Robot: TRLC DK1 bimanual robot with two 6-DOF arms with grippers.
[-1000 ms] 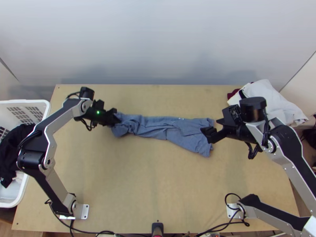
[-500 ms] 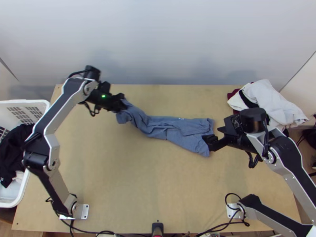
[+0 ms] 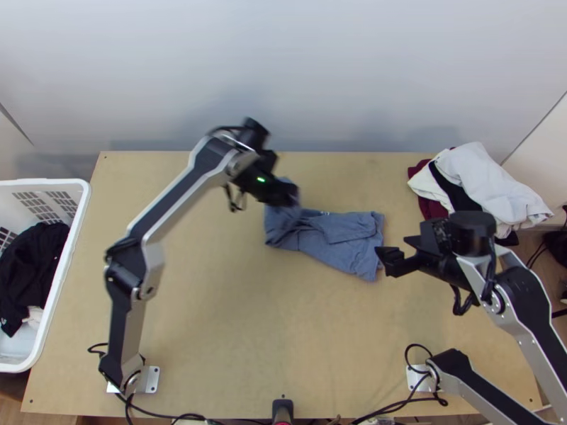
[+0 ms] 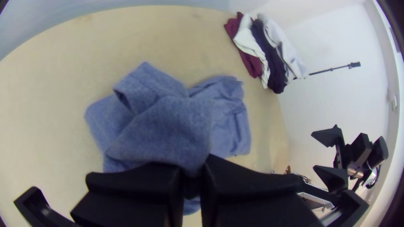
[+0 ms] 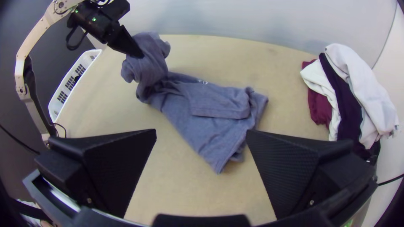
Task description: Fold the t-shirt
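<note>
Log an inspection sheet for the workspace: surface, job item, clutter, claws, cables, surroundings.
Surface: light wooden table, bare around the t-shirt; no spills seen.
Job item: blue t-shirt, partly folded, one end bunched and raised, the other lying on the table.
Clutter: pile of maroon, white, dark and light grey clothes at the far right corner, apart from the t-shirt.
Left claw: shut on the raised end.
Right claw: open, beside the lying end, holding nothing.
Cables: black, by both arm bases and along the near edge; none touching the t-shirt.
Surroundings: pale wall behind; white basket with black cloth at left.
</note>
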